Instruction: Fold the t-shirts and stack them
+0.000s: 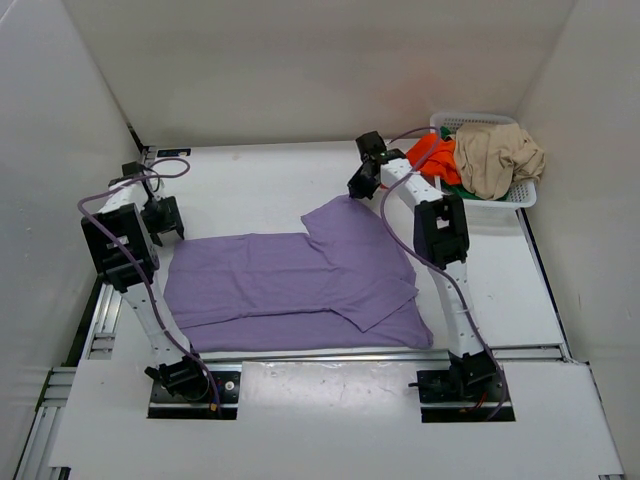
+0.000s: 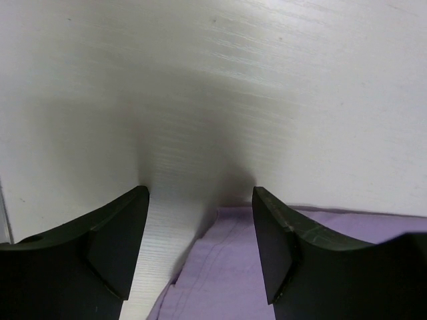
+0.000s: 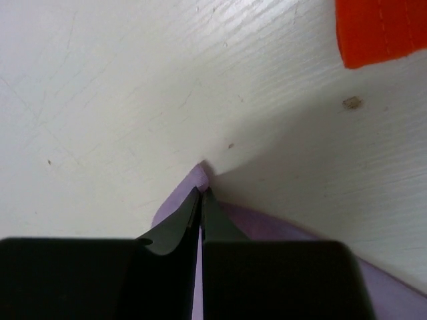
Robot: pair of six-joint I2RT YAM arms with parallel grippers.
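Observation:
The lavender t-shirt (image 1: pixel 300 280) lies partly folded on the table's middle. My right gripper (image 1: pixel 356 187) is shut on its far corner, and the cloth tip (image 3: pixel 203 175) shows just past the closed fingertips in the right wrist view. My left gripper (image 1: pixel 166 220) is open and empty, just above the shirt's far left corner (image 2: pixel 227 267). The beige t-shirt (image 1: pixel 497 157) and the orange-red t-shirt (image 1: pixel 435 157) sit heaped in the basket. A strip of the green t-shirt (image 1: pixel 458 190) shows under them. An orange-red edge (image 3: pixel 380 30) also shows in the right wrist view.
A white mesh basket (image 1: pixel 524 194) stands at the far right corner of the table. White walls close in the back and both sides. The two arm bases sit on a white plate at the near edge.

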